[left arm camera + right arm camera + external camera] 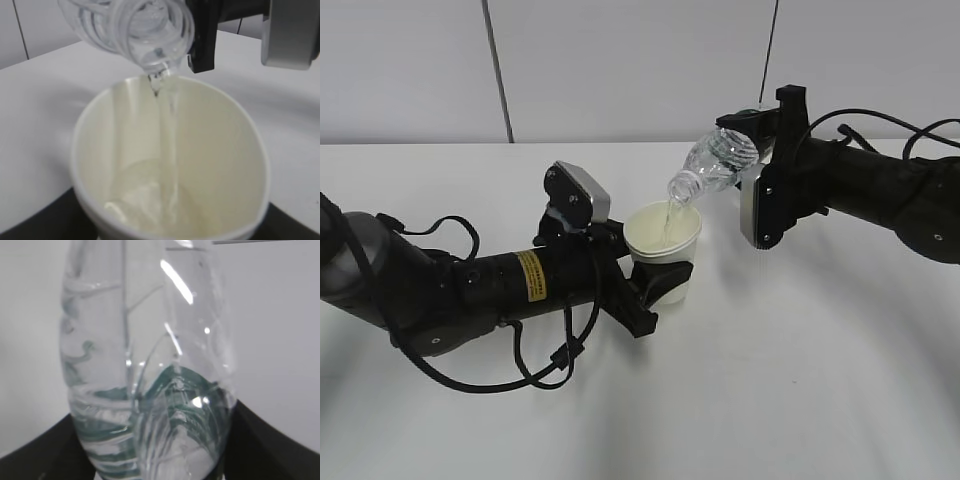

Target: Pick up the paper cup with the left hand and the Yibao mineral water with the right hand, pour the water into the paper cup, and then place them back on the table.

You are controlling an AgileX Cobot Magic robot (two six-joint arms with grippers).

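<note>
Spanning scene: white table, pale wall; jaws grasping paper cup, bottle.

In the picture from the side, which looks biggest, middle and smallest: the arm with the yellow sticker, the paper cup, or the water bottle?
1. The arm with the yellow sticker looks biggest by far.
2. and 3. The paper cup and the water bottle look about alike. The other arm's jaws hide part of the bottle, so I would not rank them.

No text is legible on anything here.
</note>
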